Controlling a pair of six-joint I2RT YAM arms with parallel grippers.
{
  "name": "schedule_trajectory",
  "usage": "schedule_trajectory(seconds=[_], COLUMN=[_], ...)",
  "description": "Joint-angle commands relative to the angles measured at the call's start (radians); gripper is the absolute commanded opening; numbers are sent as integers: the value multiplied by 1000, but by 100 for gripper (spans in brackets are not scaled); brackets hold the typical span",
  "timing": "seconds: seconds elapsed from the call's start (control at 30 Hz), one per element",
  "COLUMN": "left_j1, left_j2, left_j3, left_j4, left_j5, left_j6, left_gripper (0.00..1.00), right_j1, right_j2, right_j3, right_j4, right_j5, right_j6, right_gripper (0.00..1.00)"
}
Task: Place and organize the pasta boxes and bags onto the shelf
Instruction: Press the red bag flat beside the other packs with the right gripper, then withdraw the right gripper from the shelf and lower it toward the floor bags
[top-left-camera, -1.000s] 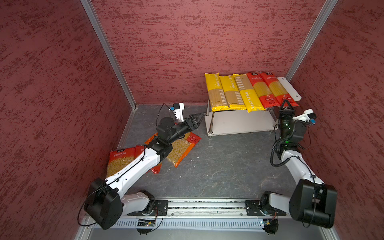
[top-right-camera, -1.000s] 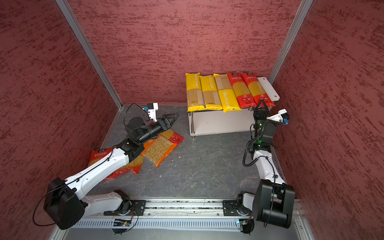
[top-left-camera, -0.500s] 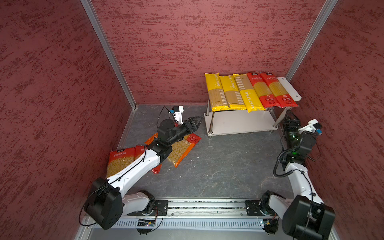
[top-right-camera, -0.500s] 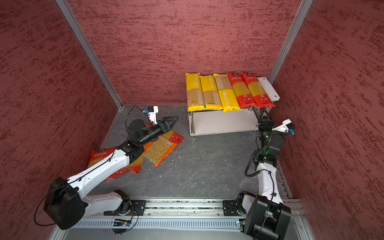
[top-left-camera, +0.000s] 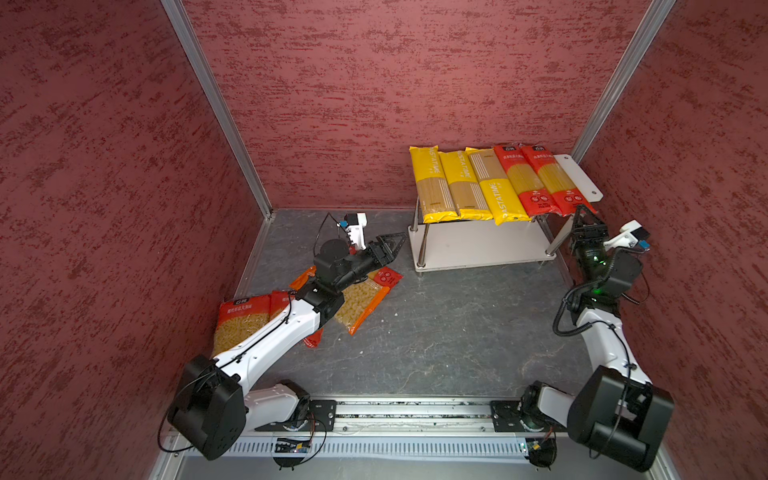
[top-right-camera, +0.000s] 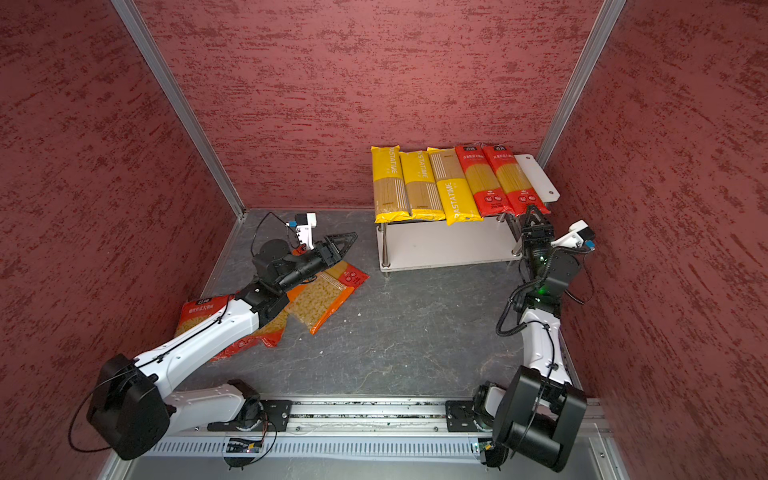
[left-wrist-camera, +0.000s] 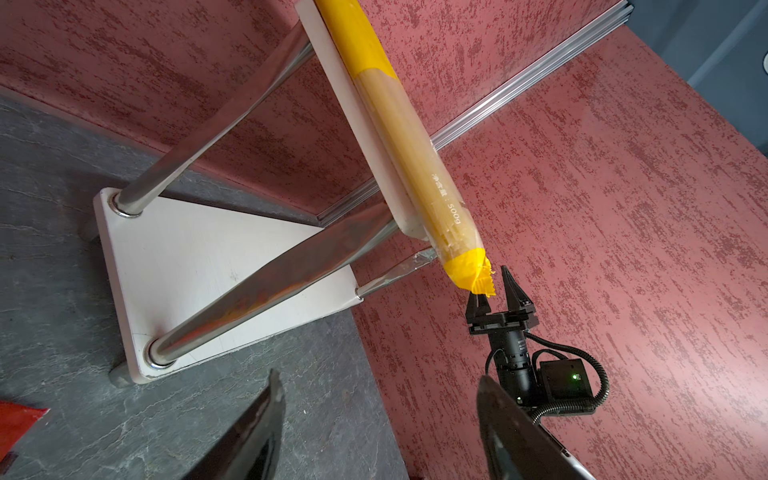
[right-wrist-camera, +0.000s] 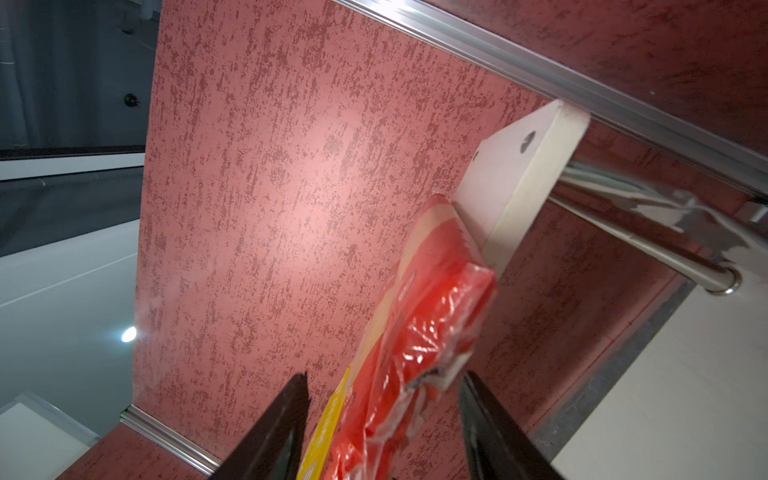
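Overhead, five spaghetti packs (top-left-camera: 482, 183) lie on the shelf (top-left-camera: 582, 174), far right; open right fingers (right-wrist-camera: 274, 436) straddle the rightmost red pack (right-wrist-camera: 415, 332) (its overhanging near end), and open left fingers (left-wrist-camera: 257, 436) hover beside bags (top-left-camera: 361, 303) on the tabletop (top-left-camera: 457, 332).

The left arm (top-left-camera: 282, 332) reaches well above the table and far forward from its base, and the left gripper (top-left-camera: 397, 242) at its end points ahead and toward the right, its fingers (left-wrist-camera: 266, 419) spread wide with nothing between them. The right arm (top-left-camera: 602, 336) rises from its base and bends at the elbow. The right gripper (top-left-camera: 582, 212) points upward with its fingers (right-wrist-camera: 286, 415) parted too.
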Motion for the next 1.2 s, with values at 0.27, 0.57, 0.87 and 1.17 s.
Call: schedule_trajectory(seconds=[0.27, 0.57, 0.87, 1.17], left_j1=[-1, -8, -12, 10], left_j2=[-20, -20, -37, -73], left_j3=[-8, -5, -10, -33], left_j4=[17, 10, -6, -65], left_j5=[0, 2, -8, -9], left_j6=[0, -1, 7, 70], left_gripper=[72, 72, 72, 72], right_j1=[-1, 9, 18, 26], right_j2=[92, 88, 86, -72], right_j3=[50, 47, 59, -45], right_j4=[89, 69, 40, -75], right_j5=[-42, -75, -79, -87], right_j6=[89, 86, 76, -14], right_gripper=[28, 16, 31, 65])
